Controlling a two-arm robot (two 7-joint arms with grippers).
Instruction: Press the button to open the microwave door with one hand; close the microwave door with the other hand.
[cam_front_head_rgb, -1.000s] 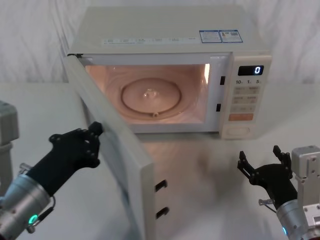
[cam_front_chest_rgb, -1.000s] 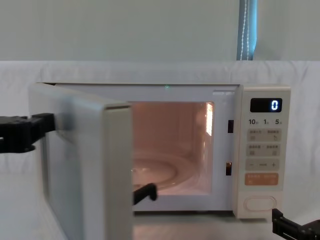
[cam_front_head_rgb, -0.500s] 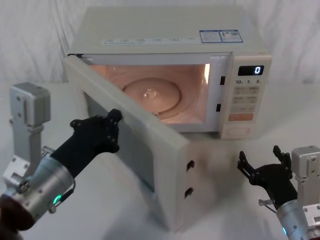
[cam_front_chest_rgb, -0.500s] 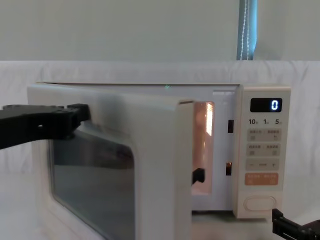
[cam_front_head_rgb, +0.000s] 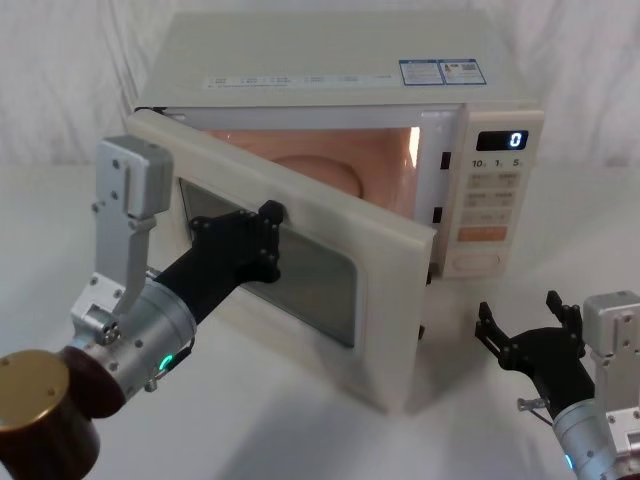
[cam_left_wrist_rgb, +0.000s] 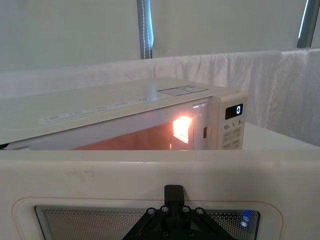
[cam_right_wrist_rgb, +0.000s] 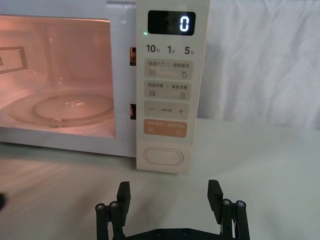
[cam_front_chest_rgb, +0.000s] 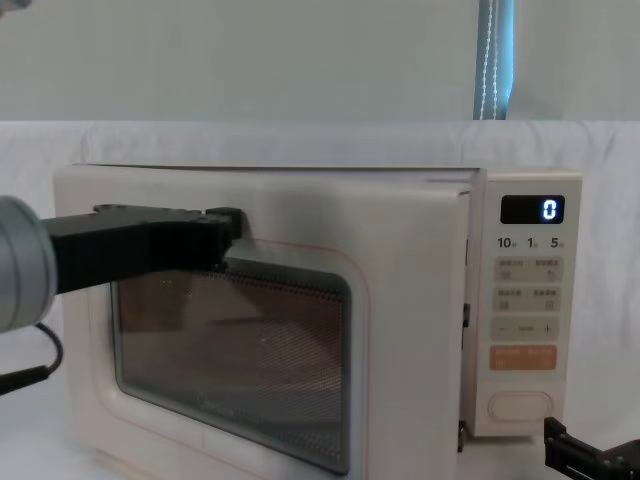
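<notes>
The left pincer (cam_front_head_rgb: 262, 243) presses its closed black tip against the outer face of the microwave door (cam_front_head_rgb: 330, 230), at the upper edge of the dark window, gripping nothing. The door stands partly ajar, hinged on the left side, its free edge swung out toward the counter's front, with the lit cavity showing above it. The right pincer (cam_front_head_rgb: 530, 335) hovers low near the counter's front right corner, fingers spread wide and empty, in front of and apart from the button (cam_right_wrist_rgb: 163, 157) at the foot of the control panel (cam_front_head_rgb: 494, 200)
</notes>
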